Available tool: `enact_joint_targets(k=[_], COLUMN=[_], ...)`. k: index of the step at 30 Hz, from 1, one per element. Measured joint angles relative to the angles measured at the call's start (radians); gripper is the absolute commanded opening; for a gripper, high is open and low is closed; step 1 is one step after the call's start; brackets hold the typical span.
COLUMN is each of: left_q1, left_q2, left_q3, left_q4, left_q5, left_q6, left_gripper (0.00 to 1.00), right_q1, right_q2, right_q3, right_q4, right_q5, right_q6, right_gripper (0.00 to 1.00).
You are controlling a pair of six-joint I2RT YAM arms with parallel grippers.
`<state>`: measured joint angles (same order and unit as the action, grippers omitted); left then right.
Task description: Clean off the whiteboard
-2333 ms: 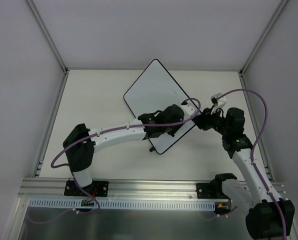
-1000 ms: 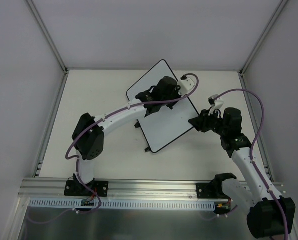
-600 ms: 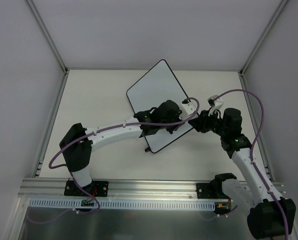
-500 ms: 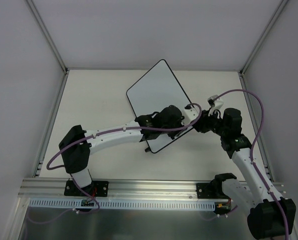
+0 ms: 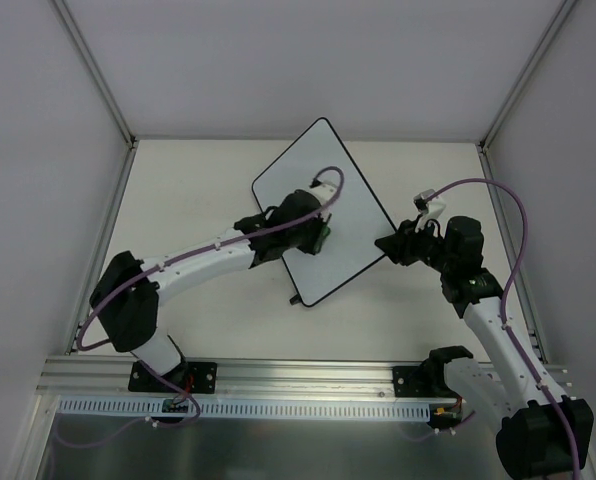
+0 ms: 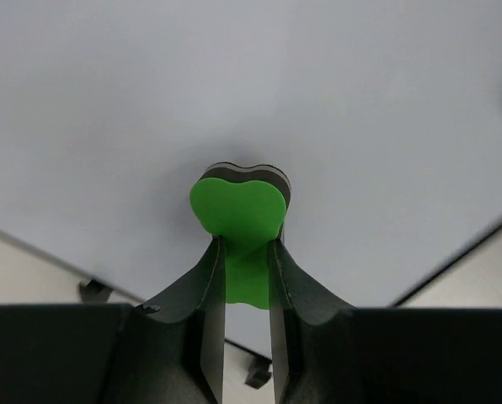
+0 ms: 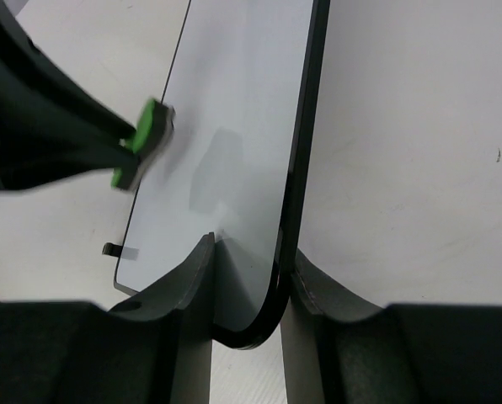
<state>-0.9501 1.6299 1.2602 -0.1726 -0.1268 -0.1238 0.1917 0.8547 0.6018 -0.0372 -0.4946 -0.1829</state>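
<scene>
Whiteboard [image 5: 356, 222]: lies on the desk [image 5: 178, 200] toward the far edge, roughly mid-width, turned diagonally so one corner points to the far edge. Flat or propped on its feet: cannot tell.

Surface check: all exposed white area reads clean in all three views, with no drawing or strokes. The right wrist view shows one faint grey patch, probably a shadow or reflection rather than ink.

Judgement: erasing looks largely done. What is left is the strip under the left arm, if anything is there, then lifting off.

Eraser [image 6: 238, 210]: green block, dark felt side toward the board. It is pinched between the fingers of the left gripper [image 6: 245, 244] over the board's near-left part.

Right gripper [image 7: 249, 252]: jaws clamped on the board's black frame at its right-hand corner, steadying it.

Not resolved:
- The board area beneath the left wrist in the top view is hidden.
- Felt-to-board contact looks close but is unconfirmed.
- The far corner of the board is cut off in the right wrist view.
</scene>
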Motion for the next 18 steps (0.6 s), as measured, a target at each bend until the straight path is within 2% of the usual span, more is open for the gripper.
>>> enact_joint_targets(k=[4, 11, 18], left_q1=[0.175, 0.398, 0.607], left_q2=[-0.121, -0.367, -0.409], left_q3=[-0.126, -0.414, -0.616], left_q4=[-0.007, -0.005, -0.04], left_q5=[-0.069, -0.173, -0.224], left_q6=[-0.113, -0.298, -0.4], left_gripper=[0.0, 0.0, 0.0], right_q1=[0.0, 0.0, 0.0], right_q2=[0.0, 0.0, 0.0], right_q3=[0.0, 0.0, 0.0], right_q4=[0.0, 0.002, 0.002], right_q5=[0.0, -0.002, -0.003], right_q6=[-0.001, -0.001, -0.001], right_gripper=[0.0, 0.0, 0.0])
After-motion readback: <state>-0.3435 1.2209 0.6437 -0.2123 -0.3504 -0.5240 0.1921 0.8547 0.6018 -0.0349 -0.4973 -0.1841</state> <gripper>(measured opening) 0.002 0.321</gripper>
